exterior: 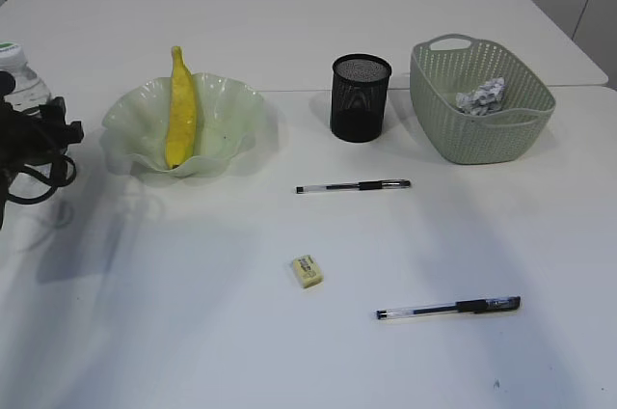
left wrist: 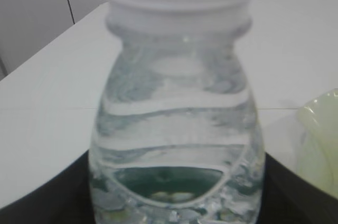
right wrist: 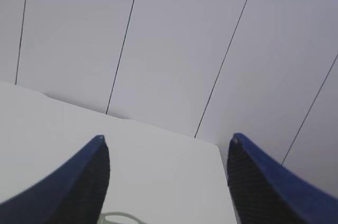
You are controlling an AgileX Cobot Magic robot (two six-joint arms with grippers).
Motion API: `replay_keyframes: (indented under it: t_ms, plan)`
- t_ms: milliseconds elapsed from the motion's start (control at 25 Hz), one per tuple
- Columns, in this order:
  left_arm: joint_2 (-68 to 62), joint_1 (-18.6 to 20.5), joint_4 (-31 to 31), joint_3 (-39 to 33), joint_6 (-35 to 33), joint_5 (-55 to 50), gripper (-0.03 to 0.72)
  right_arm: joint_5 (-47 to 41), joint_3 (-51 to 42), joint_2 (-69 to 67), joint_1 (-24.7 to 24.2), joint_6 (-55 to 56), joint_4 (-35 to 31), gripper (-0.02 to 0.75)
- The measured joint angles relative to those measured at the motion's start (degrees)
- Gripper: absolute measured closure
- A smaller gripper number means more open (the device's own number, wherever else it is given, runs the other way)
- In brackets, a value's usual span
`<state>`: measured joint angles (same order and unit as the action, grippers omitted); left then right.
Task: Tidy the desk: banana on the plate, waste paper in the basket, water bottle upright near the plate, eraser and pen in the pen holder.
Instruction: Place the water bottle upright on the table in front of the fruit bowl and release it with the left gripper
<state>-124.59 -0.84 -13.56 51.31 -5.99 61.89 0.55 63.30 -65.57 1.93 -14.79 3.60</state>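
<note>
**On desk: stock check, tidy job part done**

At the far-left edge of the desk (exterior: 289,351), the water bottle (exterior: 21,76) is standing upright, white cap up, just beside the plate (exterior: 236,110). Left gripper (exterior: 43,139) is sitting at the bottle; in the left wrist view the bottle (left wrist: 177,129) is filling the frame betw. dark jaw parts low at both sides. Jaws standing wide; whether they are pressing on the bottle, cannot tell.

Plate, far-left qtr: banana (exterior: 180,120) is lying in it lengthwise, stem end pointing to the far edge.

Pen holder (exterior: 361,97), far centre: standing upright; contents not visible.

Basket (exterior: 443,129), far-right: waste paper (exterior: 481,95) is lying inside, near its middle.

Centre of desk: pen no. 1 (exterior: 353,186) is lying flat, across, in front of the pen holder, apart from it.

Centre of desk: eraser (exterior: 307,271) is lying flat, alone.

Front-right: pen no. 2 (exterior: 448,309) is lying flat, cap end to the right, well apart from the eraser.

Right gripper (right wrist: 166,145): seen in the right wrist view only, blue fingers (right wrist: 79,176) standing wide apart, nothing betw. them, pointing over a desk edge toward the wall panels.
</note>
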Motion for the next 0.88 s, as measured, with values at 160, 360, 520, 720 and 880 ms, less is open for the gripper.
replay_keyframes:
  t_ms: [160, 360, 520, 720, 880]
  plan:
    - [0.00, 0.00, 0.42, 0.00, 0.00, 0.00, 0.181, 0.05, 0.00, 0.00, 0.00, 0.00, 0.00, 0.219]
    - [0.09, 0.00, 0.31, 0.00, 0.00, -0.96, 0.181, 0.05, 0.00, 0.00, 0.00, 0.00, 0.00, 0.219]
    - [0.31, 0.00, -0.69, 0.12, 0.00, -0.95, 0.157, 0.05, 0.00, 0.00, 0.00, 0.00, 0.00, 0.219]
    - [0.95, 0.00, -1.11, 0.25, 0.00, 0.64, 0.123, 0.14, 0.00, 0.00, 0.00, 0.00, 0.00, 0.219]
    - [0.95, 0.00, -1.11, 0.25, 0.00, 0.67, 0.119, 0.14, 0.00, 0.00, 0.00, 0.00, 0.00, 0.220]
